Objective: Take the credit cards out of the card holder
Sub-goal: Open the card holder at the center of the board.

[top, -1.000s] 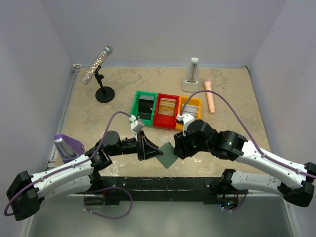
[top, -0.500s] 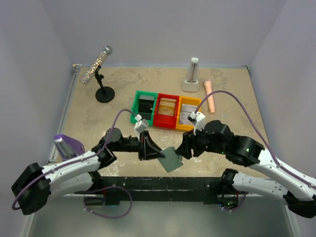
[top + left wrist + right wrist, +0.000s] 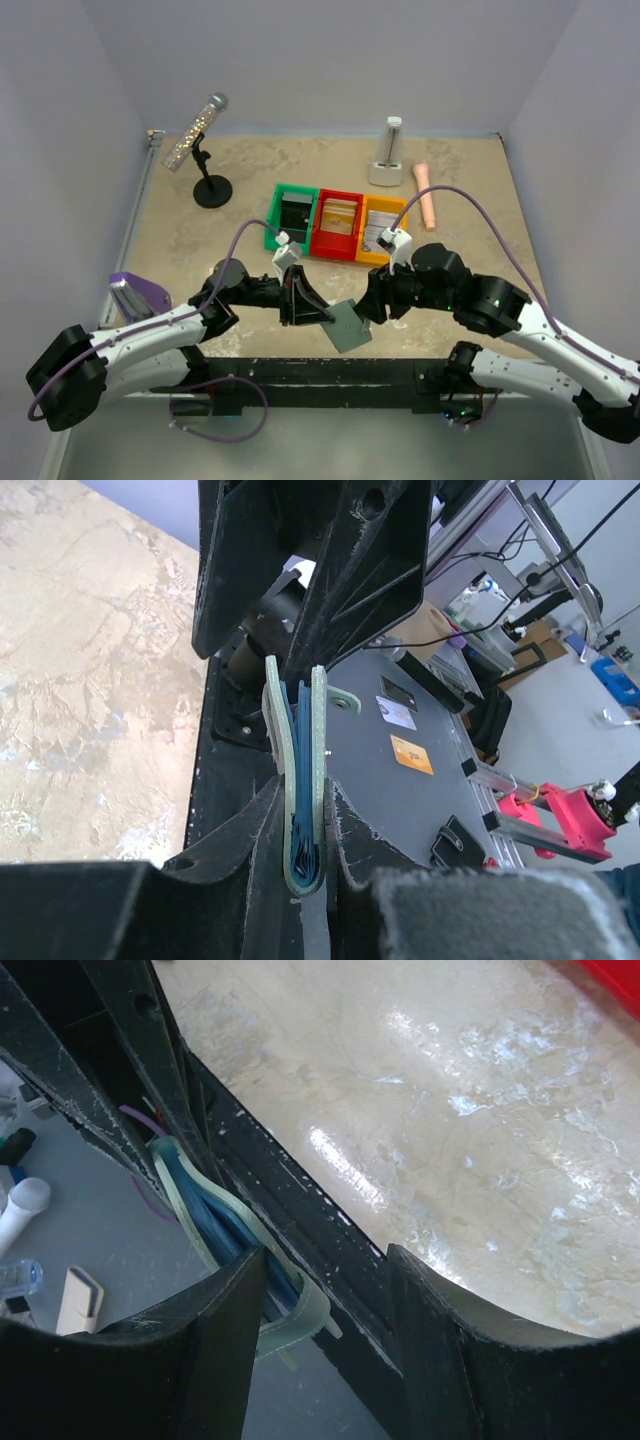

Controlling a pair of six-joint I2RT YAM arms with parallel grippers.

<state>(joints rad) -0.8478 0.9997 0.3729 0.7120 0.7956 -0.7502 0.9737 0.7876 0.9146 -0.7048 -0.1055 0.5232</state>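
The card holder (image 3: 350, 325) is grey-green, folded, and held in the air above the table's front edge. My left gripper (image 3: 320, 312) is shut on its folded spine. In the left wrist view the card holder (image 3: 318, 720) stands edge-on between the fingers (image 3: 240, 830), with blue pocket layers showing inside. My right gripper (image 3: 368, 305) is open beside the holder's right corner. In the right wrist view one finger (image 3: 225, 1330) lies against the holder's pale green flap (image 3: 300, 1310), and the other finger stands well apart. Some card-like items show apart from the holder.
Green (image 3: 293, 218), red (image 3: 339, 222) and yellow (image 3: 383, 225) bins sit in a row mid-table. A microphone on a stand (image 3: 205, 150) is back left, a white stand (image 3: 390, 155) and a pink tube (image 3: 428, 195) back right, and a purple object (image 3: 135, 298) at the left edge.
The right arm has drawn back to the right, and its gripper now sits at the holder's right corner. The holder has shifted slightly towards the front edge in the left gripper.
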